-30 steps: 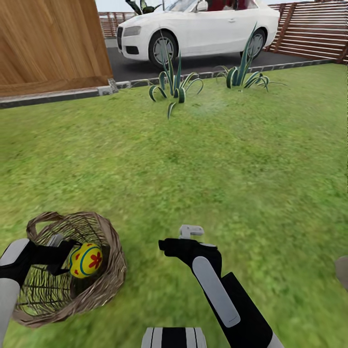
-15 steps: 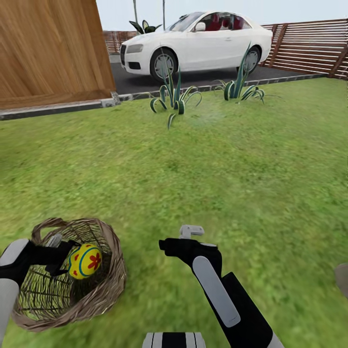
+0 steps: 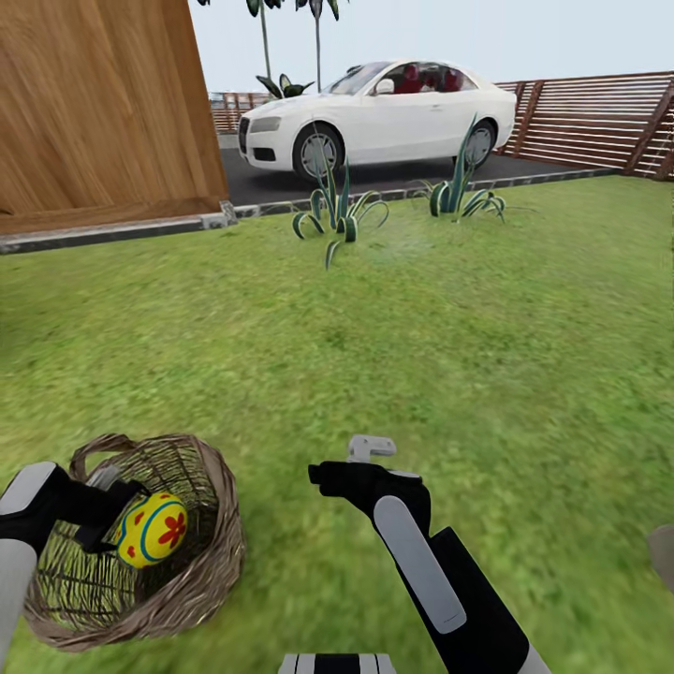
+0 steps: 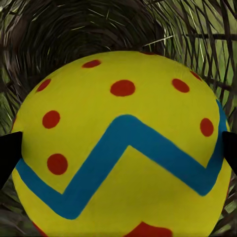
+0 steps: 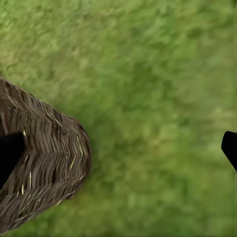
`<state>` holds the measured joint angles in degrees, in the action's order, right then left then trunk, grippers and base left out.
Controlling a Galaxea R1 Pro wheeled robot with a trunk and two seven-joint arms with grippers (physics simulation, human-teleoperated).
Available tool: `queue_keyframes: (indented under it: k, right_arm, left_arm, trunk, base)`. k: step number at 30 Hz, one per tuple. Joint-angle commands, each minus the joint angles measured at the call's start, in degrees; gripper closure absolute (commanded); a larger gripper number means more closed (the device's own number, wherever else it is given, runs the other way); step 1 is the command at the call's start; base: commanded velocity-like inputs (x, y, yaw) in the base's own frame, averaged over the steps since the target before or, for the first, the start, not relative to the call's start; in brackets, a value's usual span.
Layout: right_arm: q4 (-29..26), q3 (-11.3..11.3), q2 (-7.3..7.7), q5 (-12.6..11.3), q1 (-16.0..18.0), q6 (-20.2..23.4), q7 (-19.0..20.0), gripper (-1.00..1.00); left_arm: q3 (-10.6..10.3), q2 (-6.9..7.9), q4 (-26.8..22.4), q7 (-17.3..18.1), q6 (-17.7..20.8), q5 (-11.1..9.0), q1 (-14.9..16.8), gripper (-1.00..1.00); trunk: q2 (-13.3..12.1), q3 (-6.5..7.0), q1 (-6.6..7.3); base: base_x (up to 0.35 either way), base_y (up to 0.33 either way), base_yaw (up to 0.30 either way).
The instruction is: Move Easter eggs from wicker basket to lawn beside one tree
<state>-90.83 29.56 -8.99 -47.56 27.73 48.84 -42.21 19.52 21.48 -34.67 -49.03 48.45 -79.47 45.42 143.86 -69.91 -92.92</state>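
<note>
Left pincer (image 3: 126, 520) clamps one Easter egg (image 3: 152, 530) over the wicker basket (image 3: 201, 571) at near left, right pincer (image 3: 360, 456) hangs wide open over lawn (image 3: 449, 328), no readable writing.

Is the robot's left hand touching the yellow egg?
Touching. In the left wrist view the egg sits squeezed between the left gripper's two dark fingertips, one on each side. The head view shows it held over the basket.

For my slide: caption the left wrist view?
Left gripper fingers clasp a yellow Easter egg above the wicker basket.
</note>
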Motion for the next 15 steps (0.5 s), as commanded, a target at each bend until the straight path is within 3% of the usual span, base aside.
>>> queue_keyframes:
  k: [1,11,15]
  right_arm:
    - [-0.05,0.05,0.01,-0.52,0.05,0.11,-0.60,-1.00]
    - [-0.05,-0.27,0.02,-0.59,0.04,0.62,-0.47,-1.00]
    - [-0.05,-0.50,0.03,-0.60,0.08,0.72,-0.43,-1.00]
  left_arm:
    - [0.16,-0.07,-0.07,-0.91,0.17,-0.45,0.02,1.00]
    - [0.02,-0.37,0.42,-3.63,0.24,-0.50,-0.15,1.00]
    - [0.00,-0.38,1.20,-6.49,0.26,-0.55,-0.38,1.00]
  trunk:
    - [0.00,0.18,0.03]
    - [-0.13,2.39,0.29]
    - [-0.18,3.28,0.39]
  base:
    - [0.000,0.000,0.000]
    - [0.000,0.000,0.000]
    - [0.000,0.000,0.000]
